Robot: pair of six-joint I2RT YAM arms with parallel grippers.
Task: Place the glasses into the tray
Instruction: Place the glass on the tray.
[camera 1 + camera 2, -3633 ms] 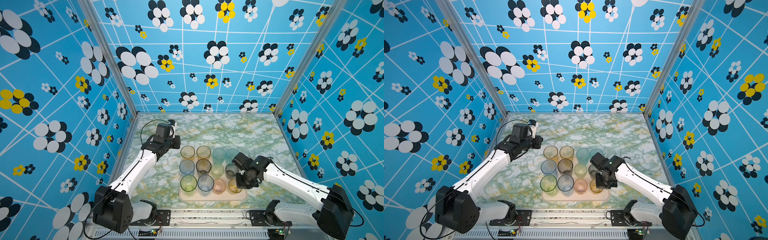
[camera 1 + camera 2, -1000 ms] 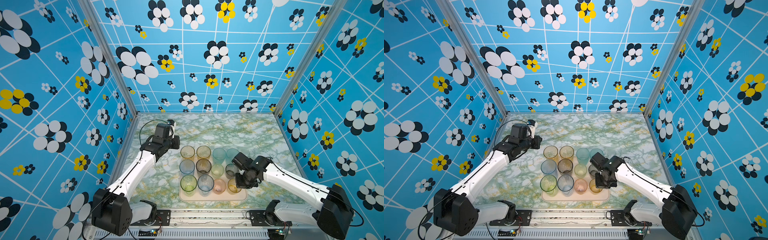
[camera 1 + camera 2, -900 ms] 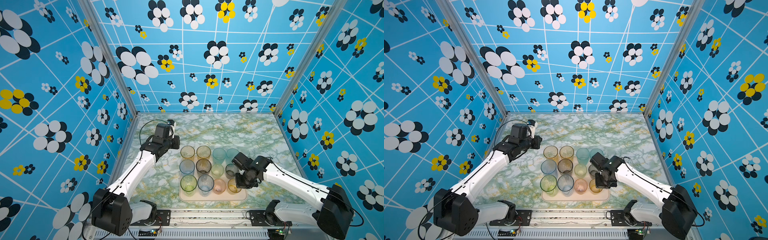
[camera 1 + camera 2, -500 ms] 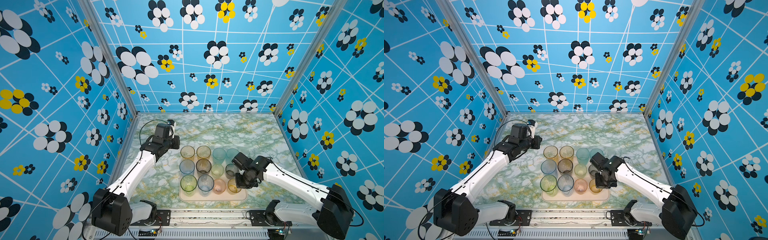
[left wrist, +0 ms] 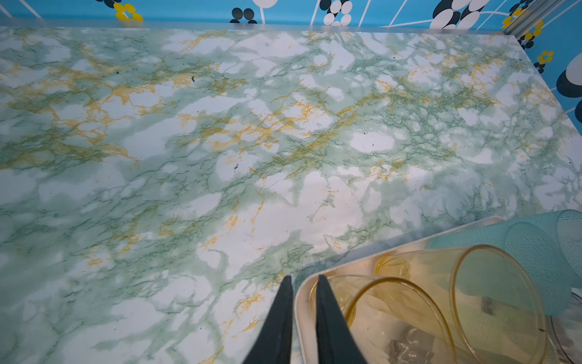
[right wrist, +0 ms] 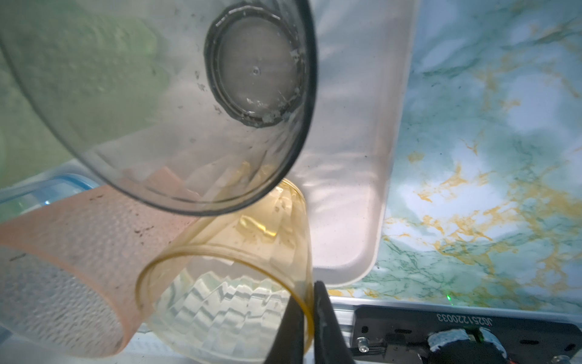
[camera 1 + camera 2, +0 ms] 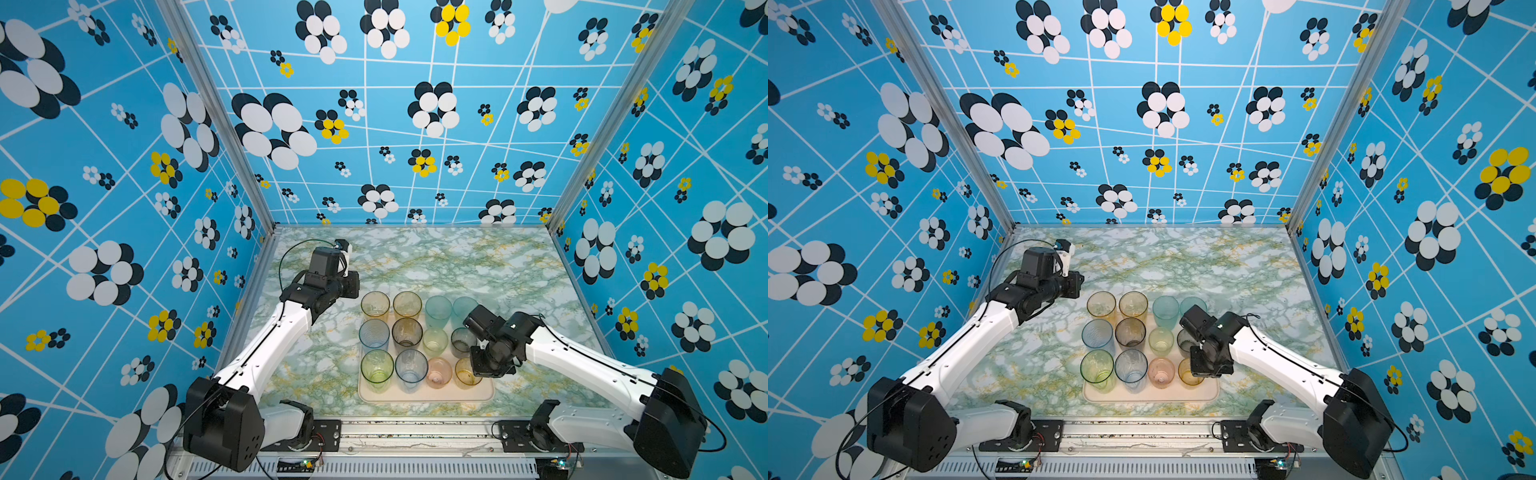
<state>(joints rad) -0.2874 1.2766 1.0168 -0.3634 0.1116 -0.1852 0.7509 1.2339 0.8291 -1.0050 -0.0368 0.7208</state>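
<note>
Several tinted glasses stand in three rows on the cream-pink tray. My right gripper points down at the tray's front right corner. It is shut on the wall of the short amber glass, one finger inside and one outside. The grey glass and the pink glass stand beside it. My left gripper hovers off the tray's back left corner. It is shut to a narrow slit and holds nothing. Tall amber glasses stand close by it.
Green and yellow marbled tabletop stretches behind and beside the tray. Blue flowered walls close in three sides. A metal rail with the arm mounts runs along the front edge, close to the tray.
Since the earliest frames the left wrist has shifted slightly back. Over the last second both arms and all the glasses stay where they were.
</note>
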